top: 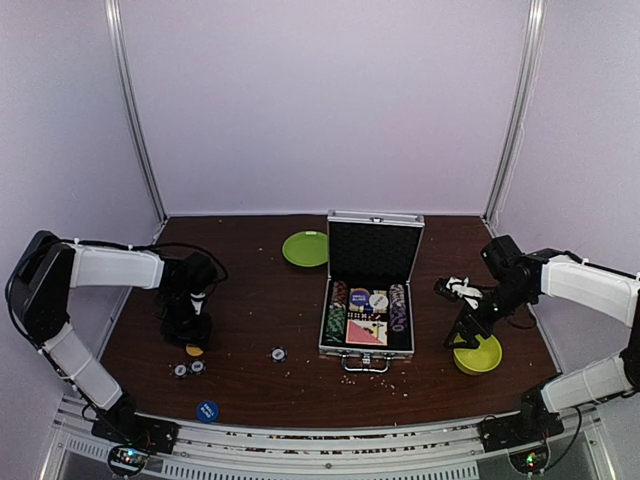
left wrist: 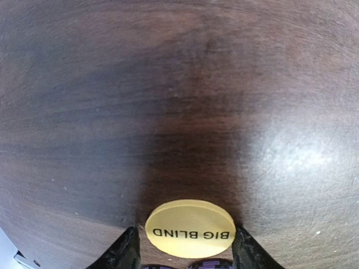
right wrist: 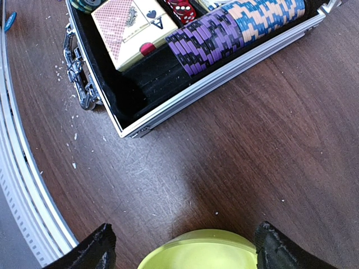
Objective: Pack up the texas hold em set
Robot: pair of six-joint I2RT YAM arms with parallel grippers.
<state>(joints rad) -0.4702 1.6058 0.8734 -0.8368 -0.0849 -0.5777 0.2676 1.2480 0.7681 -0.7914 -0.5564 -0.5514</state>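
Aluminium case [top: 368,300] open, lid up. Left gripper [left wrist: 186,238] well left of case, jaws straddling BIG BLIND disc [left wrist: 189,224] (pinched or not: can't tell). Right gripper [right wrist: 182,246] just right of case, spread, empty. Left arm owns disc; carry should run right.

Flat green plate [top: 305,248] lies at the back of the dark wooden table [top: 250,300]. Yellow-green bowl [top: 478,355] sits front right, upright. Pale crumbs [right wrist: 58,69] are scattered on the wood.
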